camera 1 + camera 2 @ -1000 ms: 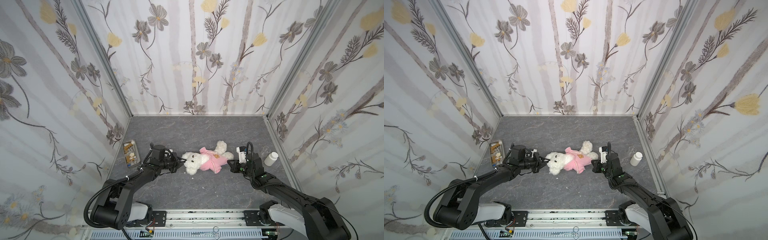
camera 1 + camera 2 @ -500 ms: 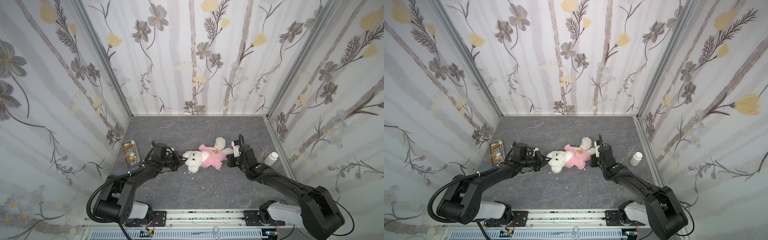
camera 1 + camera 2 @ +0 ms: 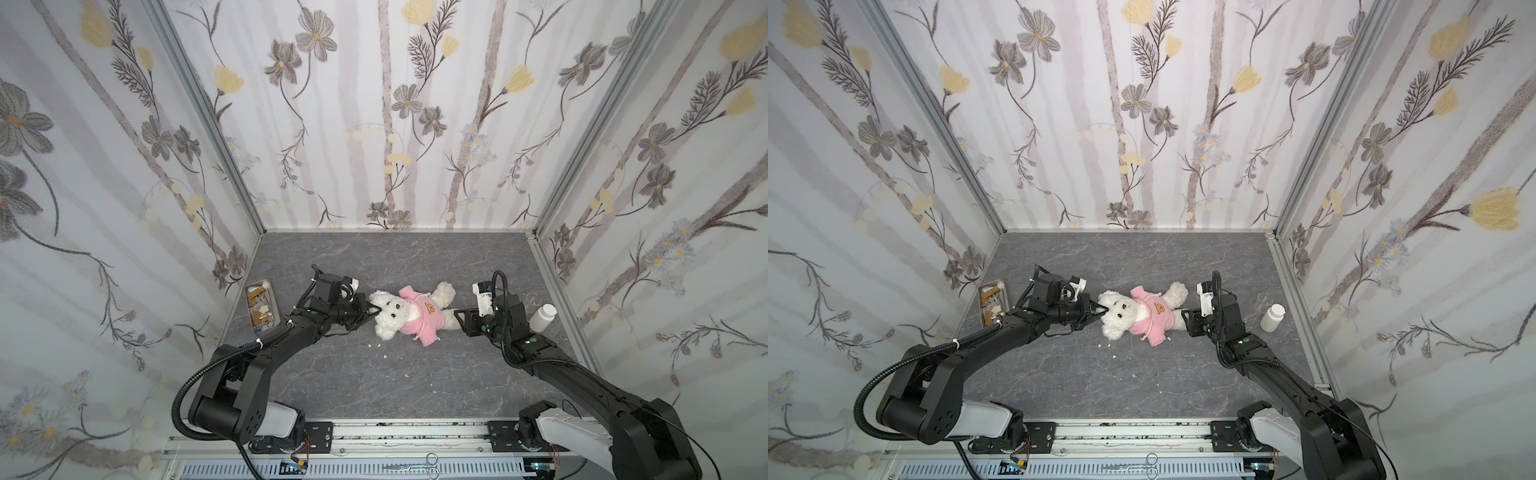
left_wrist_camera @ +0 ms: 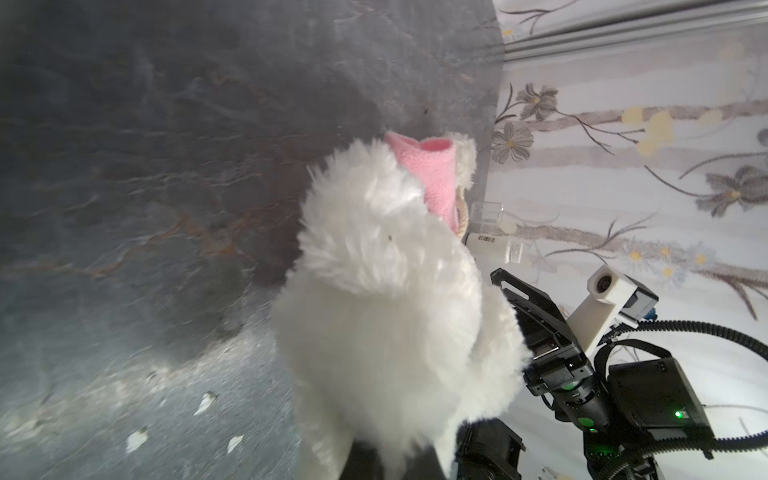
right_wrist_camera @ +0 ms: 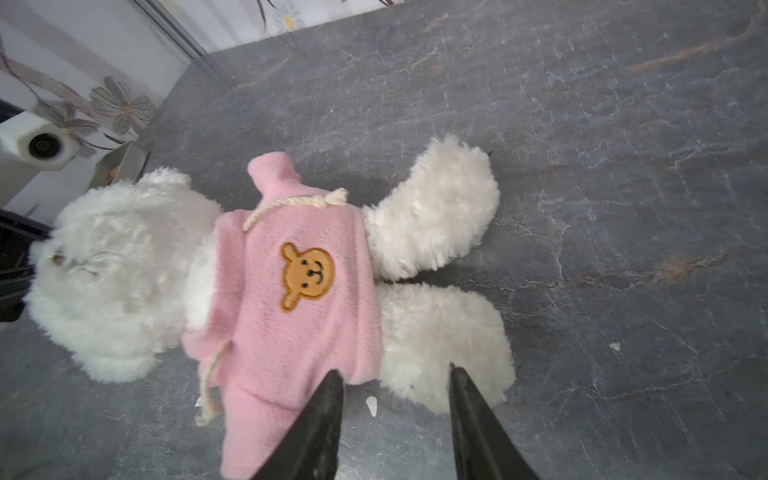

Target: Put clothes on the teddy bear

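The teddy bear (image 3: 390,318) (image 3: 1119,316) lies on its back on the grey floor, head to the left. It wears a pink hoodie (image 3: 424,318) (image 5: 291,291) with an orange bear face. My left gripper (image 3: 371,309) (image 3: 1098,309) is shut on the fur at the bear's head. In the left wrist view the white fur (image 4: 386,332) covers most of the left gripper (image 4: 386,457). My right gripper (image 3: 459,320) (image 5: 394,370) stands open by the hoodie's hem and the nearer leg (image 5: 436,345), with nothing between its fingers.
A metal tray (image 3: 262,307) of small parts sits by the left wall. A white bottle (image 3: 542,318) and a small clear glass (image 3: 532,297) stand near the right wall. White flecks (image 3: 380,345) dot the floor. Scissors (image 3: 415,457) lie on the front rail.
My right gripper was shut by the bear's legs and now stands open. The bear has shifted slightly. The left gripper keeps its hold at the head.
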`<state>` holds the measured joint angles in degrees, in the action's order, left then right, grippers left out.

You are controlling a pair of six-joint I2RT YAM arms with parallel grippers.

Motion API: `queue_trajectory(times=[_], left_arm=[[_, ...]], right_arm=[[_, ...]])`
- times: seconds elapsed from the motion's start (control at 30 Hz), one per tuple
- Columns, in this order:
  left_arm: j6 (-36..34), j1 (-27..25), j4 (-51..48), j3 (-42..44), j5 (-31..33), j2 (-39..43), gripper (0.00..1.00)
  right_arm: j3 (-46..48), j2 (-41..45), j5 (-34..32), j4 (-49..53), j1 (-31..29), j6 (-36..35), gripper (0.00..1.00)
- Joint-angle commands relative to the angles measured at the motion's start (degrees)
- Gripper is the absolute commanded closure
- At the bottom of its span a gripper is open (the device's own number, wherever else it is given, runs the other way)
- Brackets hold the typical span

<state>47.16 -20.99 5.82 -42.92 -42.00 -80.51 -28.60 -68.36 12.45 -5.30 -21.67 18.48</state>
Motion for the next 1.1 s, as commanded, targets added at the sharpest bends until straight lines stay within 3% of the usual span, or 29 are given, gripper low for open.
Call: queue_trajectory(times=[0.0,0.13,0.23,0.3,0.53,0.7,0.87,0.97,1.07], left_arm=[[-11.1,-1.2,1.3,-3.2,1.8,0.5,1.0],[-21.4,-5.0,1.3,-5.8,-1.8,0.5,1.0],[-20.4,-5.1,1.2,-4.8,-2.7,-2.1,0.99],[-18.9,-5.2,1.2,-4.1,-4.6,-4.7,0.86],[-12.1,-4.3,1.3,-3.3,-0.6,-10.0,0.59],[-1.7,-2.4,2.3,-2.8,-6.3,-11.6,0.4],[10.1,-1.5,13.6,1.8,-8.2,-7.1,0.07],[11.5,-1.6,13.3,0.3,-6.8,-9.1,0.0],[9.1,-2.6,9.9,-3.3,-6.2,-14.6,0.0]], right_arm=[[-2.0,3.7,0.0,-1.6,0.7,-1.1,0.53],[-5.4,4.4,-1.2,-0.7,1.6,-1.2,0.5],[-6.3,0.8,0.7,-3.3,1.6,1.4,0.49],[-6.4,-3.4,4.0,-6.5,1.5,4.1,0.52],[-4.2,-19.4,9.3,-17.3,-0.3,14.0,0.74],[-0.8,-20.3,6.0,-18.9,-3.1,14.4,0.79],[1.2,-19.1,2.5,-19.0,-5.5,13.6,0.83],[2.3,-18.2,1.1,-19.0,-6.4,12.9,0.83],[3.5,-17.6,0.5,-19.8,-6.8,12.7,0.84]])
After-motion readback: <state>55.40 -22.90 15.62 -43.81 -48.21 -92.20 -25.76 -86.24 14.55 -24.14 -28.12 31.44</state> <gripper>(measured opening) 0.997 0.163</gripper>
